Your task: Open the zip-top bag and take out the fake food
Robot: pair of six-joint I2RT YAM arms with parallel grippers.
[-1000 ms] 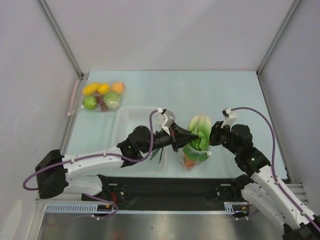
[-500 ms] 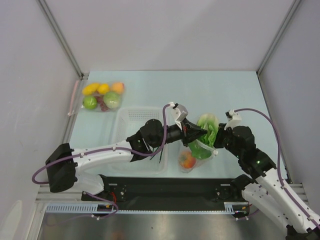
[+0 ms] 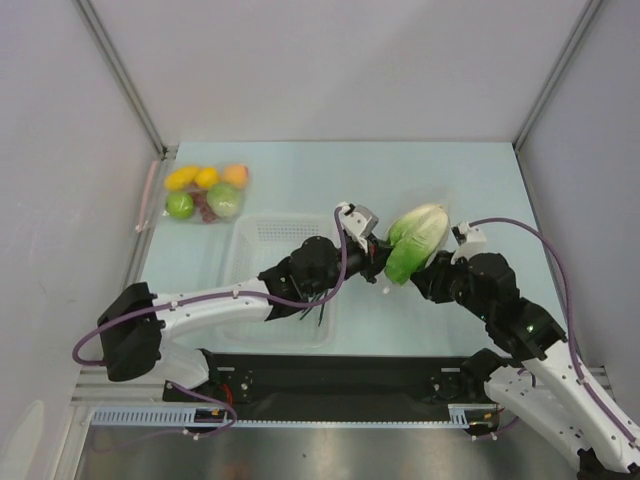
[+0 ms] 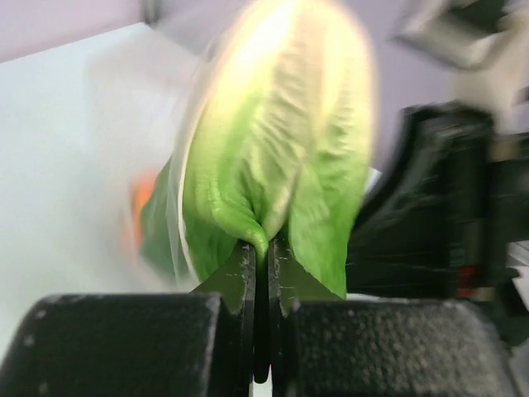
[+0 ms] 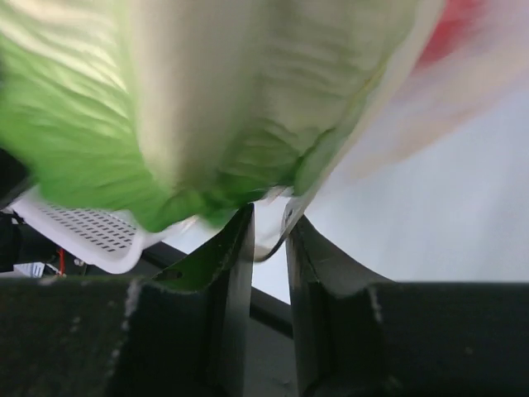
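Raised since a second ago: lettuce [image 3: 415, 240], now aloft over the counter's middle, beside the basket [image 3: 262, 232]. Holds: left gripper [image 4: 263, 248] pinching a leaf; right gripper [image 5: 269, 222] part open around film of the bag [image 5: 372, 124]. Remaining: tomato [image 5: 446, 33], apparently inside; removal likely half done.

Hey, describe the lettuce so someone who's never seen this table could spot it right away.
Find the white basket near the table's front edge. Just right of it, the left pincer and right pincer meet, with the lettuce and its clear bag between them. It's the only leafy, pointed green head; the fruits at the far left are round.
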